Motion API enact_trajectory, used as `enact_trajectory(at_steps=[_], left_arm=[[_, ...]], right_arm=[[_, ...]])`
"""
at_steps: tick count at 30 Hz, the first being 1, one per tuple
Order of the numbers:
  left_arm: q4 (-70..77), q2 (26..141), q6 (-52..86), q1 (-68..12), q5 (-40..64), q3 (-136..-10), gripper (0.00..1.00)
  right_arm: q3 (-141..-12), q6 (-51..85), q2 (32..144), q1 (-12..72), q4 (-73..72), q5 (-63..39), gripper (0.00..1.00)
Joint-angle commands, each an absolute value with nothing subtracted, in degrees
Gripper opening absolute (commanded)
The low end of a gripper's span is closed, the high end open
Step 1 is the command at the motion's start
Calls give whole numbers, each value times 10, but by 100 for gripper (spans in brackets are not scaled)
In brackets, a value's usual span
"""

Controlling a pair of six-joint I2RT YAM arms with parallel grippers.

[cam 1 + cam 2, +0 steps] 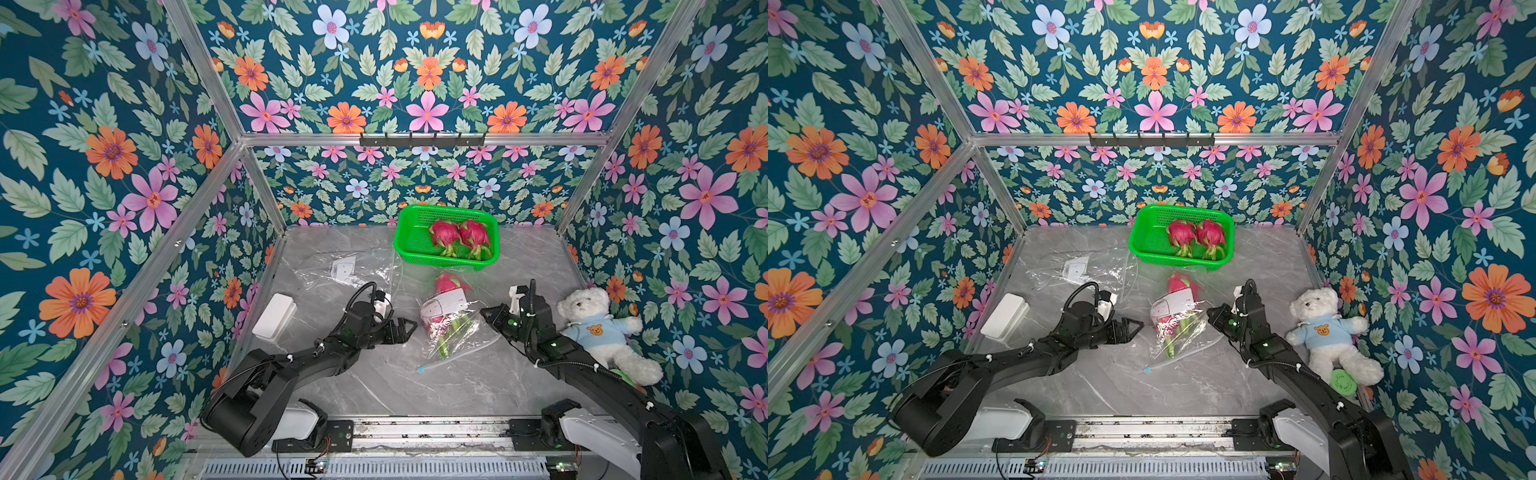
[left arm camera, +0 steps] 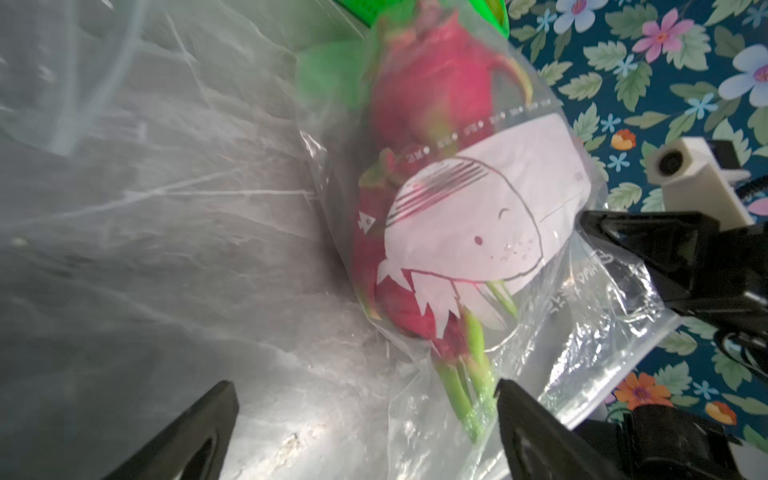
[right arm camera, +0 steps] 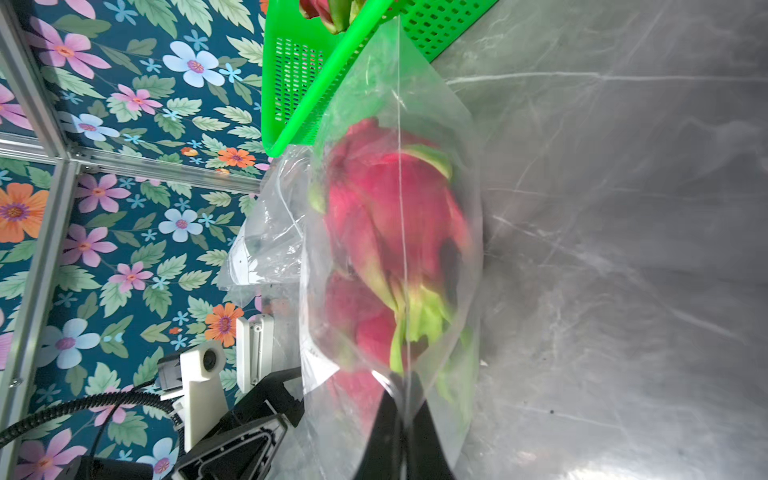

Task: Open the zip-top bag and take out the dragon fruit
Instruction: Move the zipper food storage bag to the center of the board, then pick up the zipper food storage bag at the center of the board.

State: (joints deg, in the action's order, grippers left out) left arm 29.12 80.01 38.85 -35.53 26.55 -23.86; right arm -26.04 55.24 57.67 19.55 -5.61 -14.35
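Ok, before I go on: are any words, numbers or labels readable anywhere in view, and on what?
Nothing reads clearly.
On the zip-top bag, the row of small white marks above the whale drawing: too blurred to read.
On the same bag, the white print beside the drawing: blurred and crumpled, unreadable.
On the empty bag, the white label: too small to read.
On the teddy bear, blue shirt: only a bear-face picture, no words.

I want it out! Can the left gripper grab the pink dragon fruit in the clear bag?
Probably not yet: the open left gripper is close, but the clear plastic bag covers the pink dragon fruit.
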Motion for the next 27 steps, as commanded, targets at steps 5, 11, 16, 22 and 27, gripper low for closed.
enact_trajectory(at_steps=[5,11,16,22,27], left_arm=[[400,866,425,-404,315,-232,91],[461,930,446,-435,319,-256,66],[501,964,473,-436,356,-286,20],[438,941,484,-436,375,-349,11],[297,903,434,-435,359,-430,11]], right_arm=[[-272,523,548,194,-7,-114,28],[-319,456,511,195,98,-83,50],[-379,372,496,195,184,-89,55],[-424,249,497,218,204,-159,54],[-468,117,523,333,231,-84,53]])
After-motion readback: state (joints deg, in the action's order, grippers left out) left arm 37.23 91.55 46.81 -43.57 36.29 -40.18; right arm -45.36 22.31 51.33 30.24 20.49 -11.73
